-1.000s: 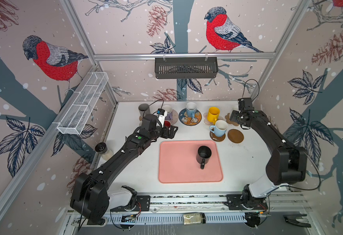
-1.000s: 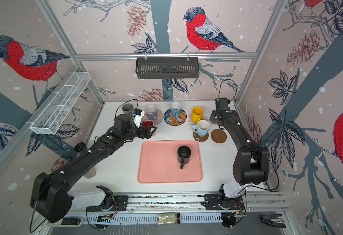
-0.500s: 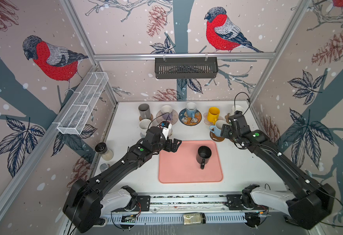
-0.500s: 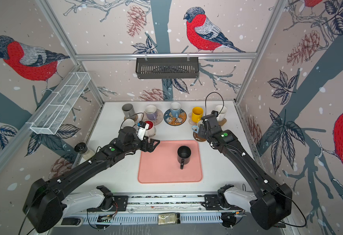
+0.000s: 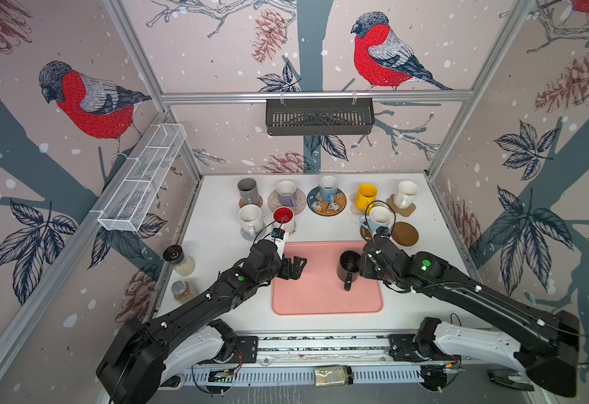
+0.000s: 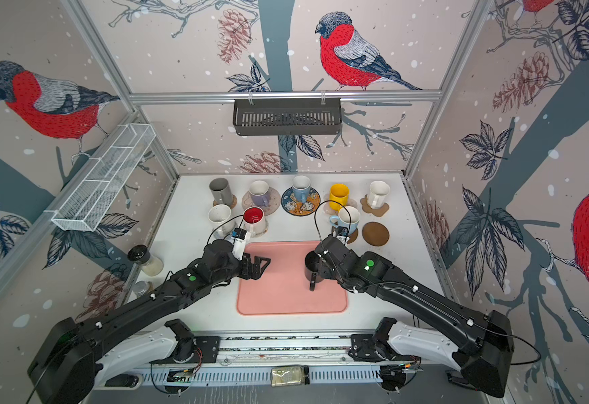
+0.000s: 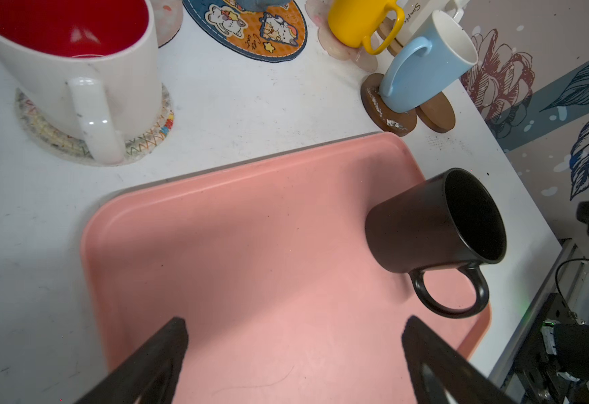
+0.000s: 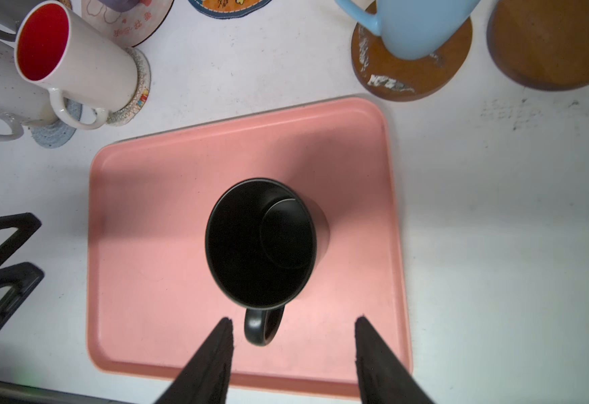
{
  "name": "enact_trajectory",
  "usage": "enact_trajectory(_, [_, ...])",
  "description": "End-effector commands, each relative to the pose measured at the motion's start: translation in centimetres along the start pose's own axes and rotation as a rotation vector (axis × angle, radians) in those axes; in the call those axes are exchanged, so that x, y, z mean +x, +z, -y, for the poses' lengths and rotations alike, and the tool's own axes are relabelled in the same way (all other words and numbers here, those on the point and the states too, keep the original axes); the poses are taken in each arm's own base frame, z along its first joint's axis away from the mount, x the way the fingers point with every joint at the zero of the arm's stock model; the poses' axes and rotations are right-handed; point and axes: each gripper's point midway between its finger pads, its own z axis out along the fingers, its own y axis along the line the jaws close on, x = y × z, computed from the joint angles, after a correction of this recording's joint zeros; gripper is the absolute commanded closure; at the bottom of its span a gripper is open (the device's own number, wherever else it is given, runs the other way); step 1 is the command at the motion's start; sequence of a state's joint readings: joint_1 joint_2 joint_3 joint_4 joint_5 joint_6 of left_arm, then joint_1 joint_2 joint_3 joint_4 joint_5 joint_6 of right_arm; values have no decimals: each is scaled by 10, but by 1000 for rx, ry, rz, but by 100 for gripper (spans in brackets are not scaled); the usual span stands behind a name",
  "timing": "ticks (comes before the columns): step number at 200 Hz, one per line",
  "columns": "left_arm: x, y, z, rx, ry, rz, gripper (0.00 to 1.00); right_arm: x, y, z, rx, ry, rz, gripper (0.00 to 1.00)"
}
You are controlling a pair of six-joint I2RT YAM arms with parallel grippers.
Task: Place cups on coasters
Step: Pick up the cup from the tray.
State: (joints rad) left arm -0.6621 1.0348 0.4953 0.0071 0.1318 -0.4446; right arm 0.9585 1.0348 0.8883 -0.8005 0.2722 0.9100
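Beyond the pink tray's (image 5: 307, 300) far left corner, we saw the red-inside white mug (image 5: 283, 217) standing on a cream coaster (image 7: 146, 140). Over the tray's left part, our left gripper (image 5: 296, 268) hung spread wide and empty. On the tray's right half the black mug (image 5: 348, 266) stood upright, handle toward the near edge. Our right gripper (image 8: 292, 321) had its fingers parted above that mug, gripping nothing. Beyond the tray's far right corner a light blue mug (image 5: 378, 218) sat on one brown disc (image 8: 408, 73), with a bare brown disc (image 5: 405, 233) just beside it.
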Motion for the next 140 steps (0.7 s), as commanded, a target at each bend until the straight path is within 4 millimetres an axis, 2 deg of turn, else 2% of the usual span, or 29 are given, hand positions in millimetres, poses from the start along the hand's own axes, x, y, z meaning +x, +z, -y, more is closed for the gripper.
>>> enact_trajectory(1, [-15,0,6,27,-7,68,3,21,-2,0,1,71,-70,52])
enact_trajectory(45, [-18,-2,9,43,-5,81,3,56,9,-14,-27,76,-158,53])
enact_trajectory(67, [-20,-3,11,48,-5,82,4,66,18,-19,-50,84,-183,51])
enact_trajectory(140, [-24,-9,15,59,4,92,3,64,42,-38,-56,58,-190,47])
